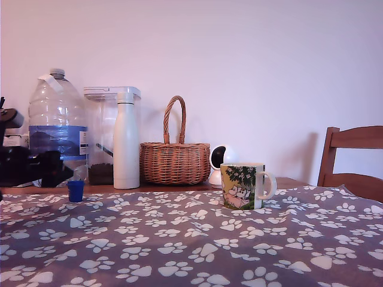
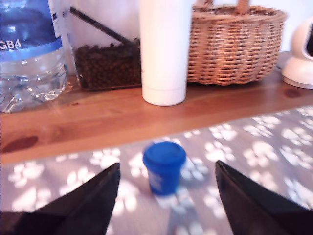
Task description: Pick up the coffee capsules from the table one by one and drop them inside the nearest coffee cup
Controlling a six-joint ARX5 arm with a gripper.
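Black gripper point(image 2: 166, 205) stood wide, holding nothing, its 2 fingers point(image 2: 93, 200) low over the table point(image 2: 98, 122) near the paw-print cloth's edge. Beyond it bare wood ran to a white flask point(image 2: 164, 49) and wicker basket point(image 2: 234, 44). The cup point(image 1: 242, 186) sat well apart, across open cloth. Just ahead, between the fingers, 1 small dark-blue capsule point(image 2: 164, 165) stood upright, wider end up.
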